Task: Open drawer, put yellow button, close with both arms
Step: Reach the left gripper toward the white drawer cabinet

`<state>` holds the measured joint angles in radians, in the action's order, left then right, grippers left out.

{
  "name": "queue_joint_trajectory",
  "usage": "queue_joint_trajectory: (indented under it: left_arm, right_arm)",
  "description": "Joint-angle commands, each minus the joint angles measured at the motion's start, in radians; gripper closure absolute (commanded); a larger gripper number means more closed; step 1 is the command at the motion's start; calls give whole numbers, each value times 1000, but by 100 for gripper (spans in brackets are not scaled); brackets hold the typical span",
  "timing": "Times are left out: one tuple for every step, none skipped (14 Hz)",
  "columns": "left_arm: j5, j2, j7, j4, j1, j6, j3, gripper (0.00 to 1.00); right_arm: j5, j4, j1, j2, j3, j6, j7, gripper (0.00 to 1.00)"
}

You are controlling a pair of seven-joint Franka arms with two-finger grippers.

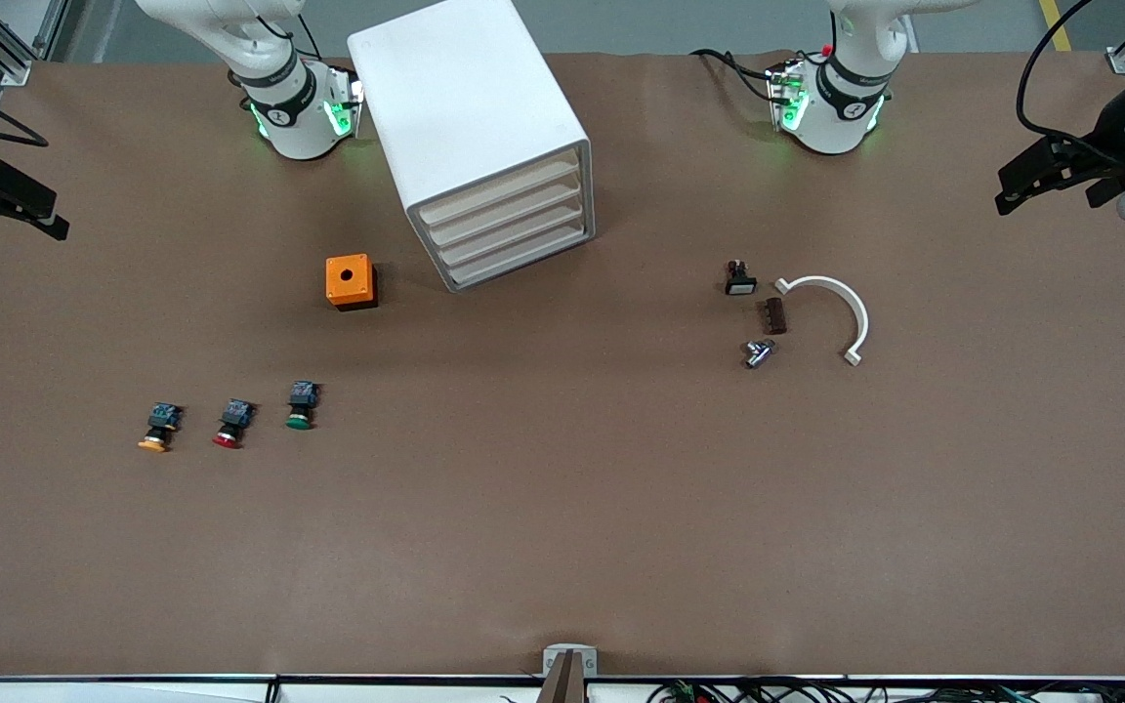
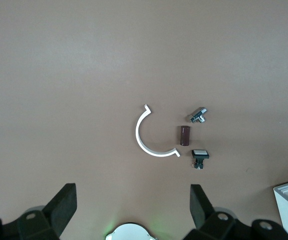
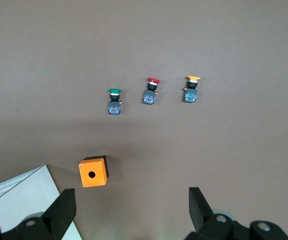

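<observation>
The white cabinet [image 1: 475,127] stands near the robots' bases, between them. Its uppermost drawer [image 1: 504,190] is shut, like the three below it. The yellow button [image 1: 158,430] lies on the table toward the right arm's end, in a row with a red-capped [image 1: 230,425] and a green-capped one [image 1: 301,407]. It also shows in the right wrist view [image 3: 191,90]. My right gripper [image 1: 6,200] hangs open and empty, high over its end of the table [image 3: 131,210]. My left gripper [image 1: 1041,181] hangs open and empty, high over its own end [image 2: 133,205].
An orange box [image 1: 350,281] with a hole sits beside the cabinet. Toward the left arm's end lie a white half-ring [image 1: 851,308], a brown piece [image 1: 770,315], a metal fitting [image 1: 758,352] and a black switch [image 1: 740,278].
</observation>
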<state>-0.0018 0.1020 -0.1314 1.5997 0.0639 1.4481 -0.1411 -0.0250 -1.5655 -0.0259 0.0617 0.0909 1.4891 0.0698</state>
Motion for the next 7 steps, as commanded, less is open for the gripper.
queue_joint_trajectory:
  left_arm:
    - [17, -10, 15, -27, 4, -25, -6, 0]
    - [19, -10, 15, -30, 4, -28, -6, 0]
    - [19, -11, 13, -30, 4, -28, -6, 0]
    - [19, -27, 7, -40, 4, -28, -5, 0]
    - [19, -65, 4, -70, 1, -31, -3, 0]
    - [26, -93, 6, -90, 4, -40, -8, 0]
    - [31, -111, 1, -83, -4, -43, -12, 0]
  right_arm:
    - [8, -25, 4, 29, -3, 5, 7, 0]
    - [8, -27, 4, 29, -3, 3, 8, 0]
    - [8, -27, 4, 29, -3, 2, 8, 0]
    - [8, -27, 4, 30, -3, 2, 8, 0]
    - [8, -25, 3, 29, -3, 3, 8, 0]
    - [8, -25, 3, 29, -5, 5, 8, 0]
    - [8, -25, 3, 29, -5, 3, 8, 0]
